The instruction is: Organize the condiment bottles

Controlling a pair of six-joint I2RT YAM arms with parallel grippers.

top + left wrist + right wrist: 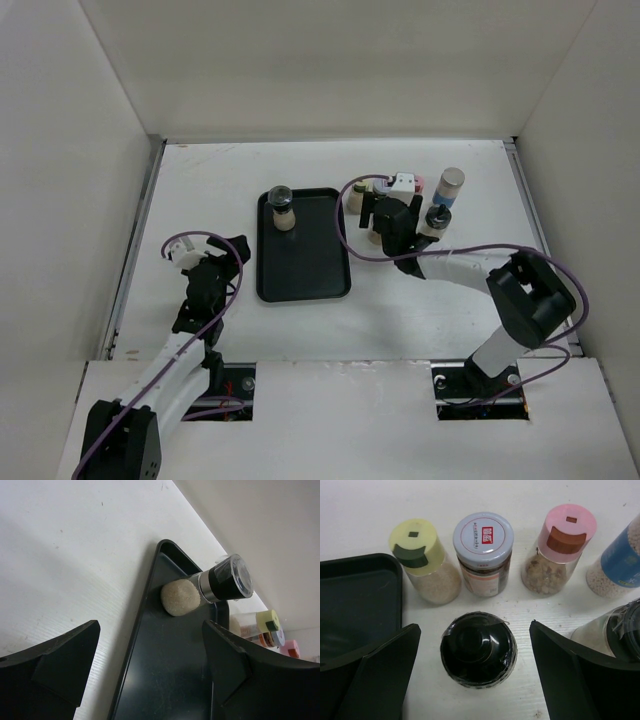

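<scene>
A black tray (305, 265) lies mid-table with one black-capped jar (283, 208) standing at its far left corner; it also shows in the left wrist view (220, 582). The other jars cluster right of the tray. My right gripper (385, 210) hangs open over them, its fingers on either side of a black-capped jar (478, 649) without touching it. Behind that jar stand a yellow-capped jar (417, 545), a silver-lidded jar (483, 537), a pink-capped jar (570, 525) and a blue-labelled jar (625, 560). Another dark-capped jar (620, 630) stands at the right. My left gripper (232, 248) is open and empty, left of the tray.
White walls enclose the table on three sides. The tray's near left rim (132, 650) lies between my left fingers in the left wrist view. The tray's corner (360, 595) sits just left of my right gripper's left finger.
</scene>
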